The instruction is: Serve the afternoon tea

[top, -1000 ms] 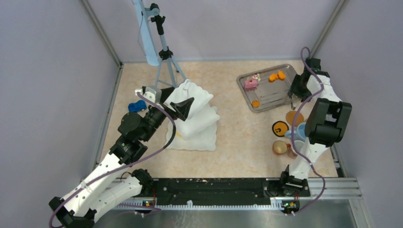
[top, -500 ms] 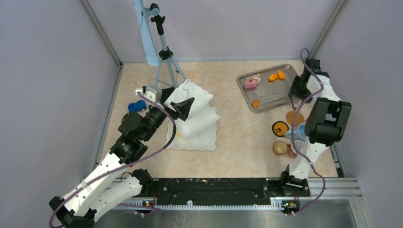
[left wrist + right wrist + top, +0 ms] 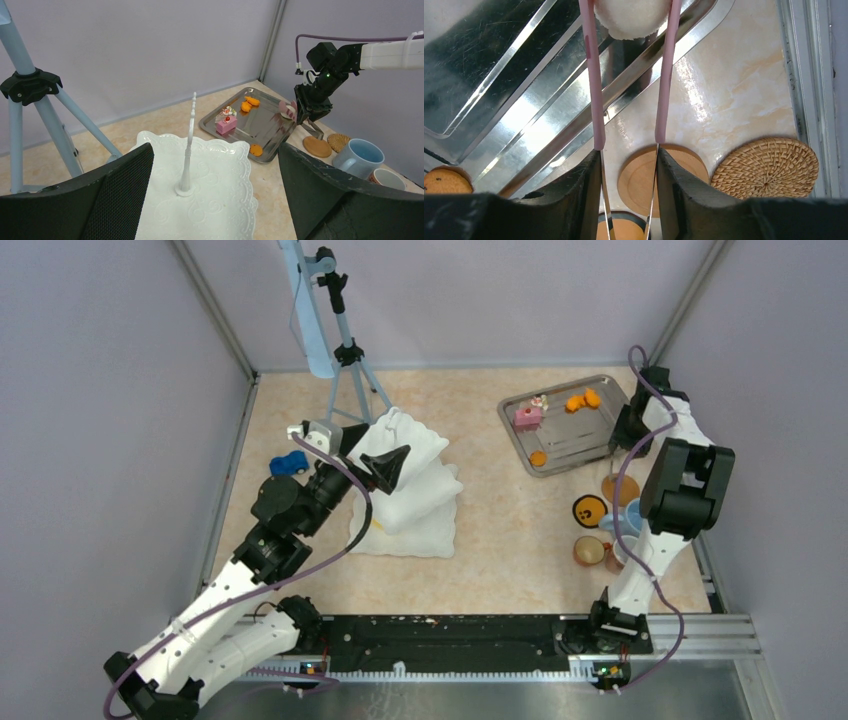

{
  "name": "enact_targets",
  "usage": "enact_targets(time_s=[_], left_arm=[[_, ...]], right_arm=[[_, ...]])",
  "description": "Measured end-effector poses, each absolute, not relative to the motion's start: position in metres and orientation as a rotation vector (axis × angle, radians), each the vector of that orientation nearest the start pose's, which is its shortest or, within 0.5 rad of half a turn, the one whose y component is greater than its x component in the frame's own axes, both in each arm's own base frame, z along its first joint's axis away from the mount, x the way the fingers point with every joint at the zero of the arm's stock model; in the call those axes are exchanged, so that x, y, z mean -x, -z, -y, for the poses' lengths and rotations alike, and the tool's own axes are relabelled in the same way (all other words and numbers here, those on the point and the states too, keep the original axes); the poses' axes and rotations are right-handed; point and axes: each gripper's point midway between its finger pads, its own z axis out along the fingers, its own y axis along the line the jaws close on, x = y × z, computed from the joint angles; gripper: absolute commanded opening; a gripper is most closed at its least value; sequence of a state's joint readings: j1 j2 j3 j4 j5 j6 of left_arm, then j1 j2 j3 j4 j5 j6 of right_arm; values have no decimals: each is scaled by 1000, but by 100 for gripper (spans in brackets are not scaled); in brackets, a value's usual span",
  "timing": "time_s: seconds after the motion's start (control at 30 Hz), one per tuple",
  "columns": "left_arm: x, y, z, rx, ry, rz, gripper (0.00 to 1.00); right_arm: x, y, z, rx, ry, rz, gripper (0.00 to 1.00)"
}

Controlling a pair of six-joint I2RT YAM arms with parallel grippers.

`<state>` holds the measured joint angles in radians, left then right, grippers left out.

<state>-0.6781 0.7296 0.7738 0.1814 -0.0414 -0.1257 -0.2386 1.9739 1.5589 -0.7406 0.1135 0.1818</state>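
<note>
Right arm (image 3: 680,485) elbow-up, wrist angled down over silver metal tray (image 3: 499,60) edge; right gripper (image 3: 629,165) clamps slim pink tongs (image 3: 594,75) pinching round cream pastry (image 3: 631,17). Left gripper (image 3: 215,170) wide apart, empty.

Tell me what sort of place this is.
Probably a robot test cell, not a real tearoom: plain walls box in the table, a tripod stands on it, and toy pastries sit on a metal tray.

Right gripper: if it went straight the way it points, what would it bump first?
The right gripper squeezes pink tongs holding a cream pastry. Straight on, that pastry would probably meet the metal tray first; its height above the tray is unclear.
</note>
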Motion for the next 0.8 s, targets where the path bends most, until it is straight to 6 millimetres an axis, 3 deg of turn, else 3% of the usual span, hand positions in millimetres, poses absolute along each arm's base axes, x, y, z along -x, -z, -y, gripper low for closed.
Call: enact_targets(time_s=[0.27,0.37,0.47,0.63,0.7,0.8], left_arm=[[-251,-373,199,-343,646,-1341,99],[-251,-373,199,-344,645,-1342,99],[-252,-372,199,-344,636,-1343,99],[-255,-372,194,-330,601,-1344,99],[-257,-372,190,-317,582,-1345,99],[-258,-374,183,-300,551,-1342,99]], right_arm=[[-425,-77,101,-548,163,-2643,33],[-429,-95,84,-495,147,-2606,33],[-423,-115,53,-418,100,-2559,32],[-377,-135,-24,-233,-44,-2524,31],[-341,-137,-60,-113,-124,-2531,31],[-297,-142,-100,48,-225,-2520,31]])
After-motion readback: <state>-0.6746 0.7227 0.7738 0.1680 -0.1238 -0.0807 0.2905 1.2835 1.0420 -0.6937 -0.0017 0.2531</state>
